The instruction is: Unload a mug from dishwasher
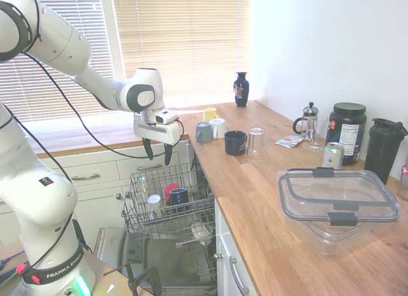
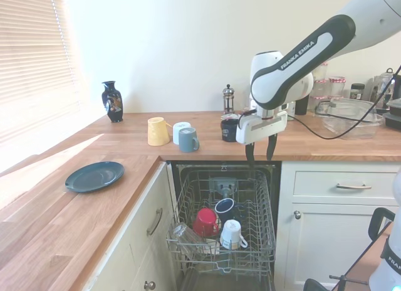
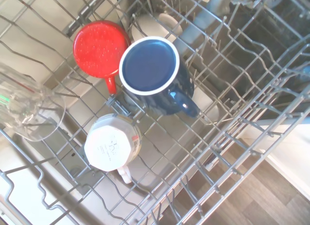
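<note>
The navy mug (image 3: 155,74) sits upside down in the dishwasher's wire rack (image 3: 232,137), its pale-ringed base up and its handle pointing away from the red cup. In the exterior views the mug (image 1: 179,196) (image 2: 224,209) stands near the middle of the pulled-out rack (image 1: 137,219) (image 2: 182,241). My gripper (image 1: 159,152) (image 2: 260,152) hangs above the rack, well clear of the mug, fingers pointing down and apart with nothing between them.
A red cup (image 3: 99,48), a white mug (image 3: 112,142) and a clear glass (image 3: 29,113) share the rack. On the counter stand another dark mug (image 1: 234,142), grey, white and yellow mugs, a glass (image 1: 256,143), a vase (image 1: 241,89), a clear lidded container (image 1: 338,197) and a dark plate (image 2: 94,175).
</note>
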`<state>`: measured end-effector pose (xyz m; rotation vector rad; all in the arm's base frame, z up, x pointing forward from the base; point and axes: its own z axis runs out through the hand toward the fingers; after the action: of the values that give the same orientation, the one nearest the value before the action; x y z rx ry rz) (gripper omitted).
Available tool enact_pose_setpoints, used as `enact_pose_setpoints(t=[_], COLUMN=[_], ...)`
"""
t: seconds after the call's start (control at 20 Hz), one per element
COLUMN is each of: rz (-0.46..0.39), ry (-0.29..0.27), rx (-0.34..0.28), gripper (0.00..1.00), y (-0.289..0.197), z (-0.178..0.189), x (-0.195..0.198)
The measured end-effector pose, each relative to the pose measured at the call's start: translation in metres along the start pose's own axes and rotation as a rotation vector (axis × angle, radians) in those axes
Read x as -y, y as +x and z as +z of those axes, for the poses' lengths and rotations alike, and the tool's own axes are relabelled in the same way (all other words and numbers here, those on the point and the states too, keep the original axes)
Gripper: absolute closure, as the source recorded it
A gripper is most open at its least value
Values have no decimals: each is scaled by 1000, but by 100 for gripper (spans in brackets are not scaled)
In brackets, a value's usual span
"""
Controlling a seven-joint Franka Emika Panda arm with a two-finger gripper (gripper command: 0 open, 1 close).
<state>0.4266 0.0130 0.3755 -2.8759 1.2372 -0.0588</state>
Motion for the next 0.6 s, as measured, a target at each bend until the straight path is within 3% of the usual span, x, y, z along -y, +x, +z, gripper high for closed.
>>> enact_pose_setpoints(t=[0.3, 0.6], rz=[-22, -108], ry=[-15, -73], rx=[-21, -28], gripper=[0, 0], y=[1, -5], z=[5, 43], x=[3, 35])
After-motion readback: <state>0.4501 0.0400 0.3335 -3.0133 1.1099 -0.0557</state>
